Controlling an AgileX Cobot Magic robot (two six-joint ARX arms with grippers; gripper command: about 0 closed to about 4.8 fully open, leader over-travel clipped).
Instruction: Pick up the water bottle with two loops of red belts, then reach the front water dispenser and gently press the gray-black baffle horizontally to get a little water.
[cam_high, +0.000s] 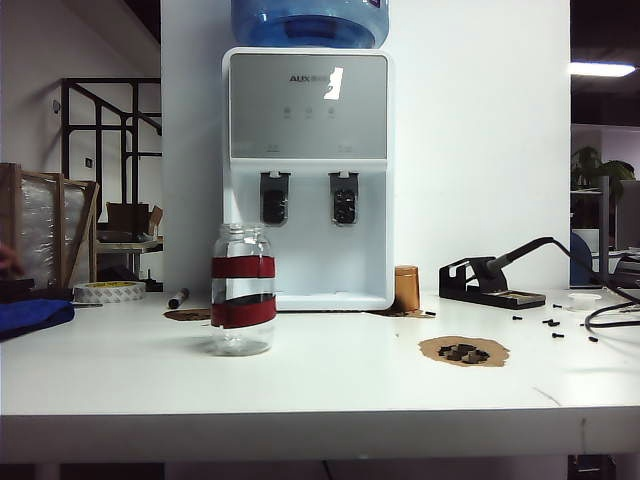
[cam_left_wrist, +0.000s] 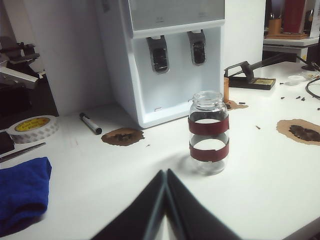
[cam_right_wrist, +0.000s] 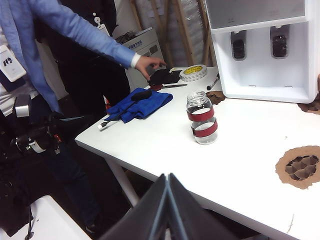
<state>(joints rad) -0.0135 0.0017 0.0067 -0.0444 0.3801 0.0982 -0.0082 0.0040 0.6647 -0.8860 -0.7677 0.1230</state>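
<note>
Bottle (cam_left_wrist: 208, 132) upright on tabletop (cam_left_wrist: 150, 175), straight ahead of left fingers (cam_left_wrist: 165, 172), nearer than right fingers (cam_right_wrist: 168, 176); both pairs pressed together, nothing held.

left gripper (cam_left_wrist: 165, 172) and right gripper (cam_right_wrist: 168, 176) both have jaws pressed together, holding nothing.

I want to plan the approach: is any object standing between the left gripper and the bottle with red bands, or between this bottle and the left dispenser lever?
Nothing visible blocks either path. The left gripper, jaws shut, faces the water bottle across bare table. From the bottle to the gray-black baffle on the water dispenser there is open space; the marker lies aside.
</note>
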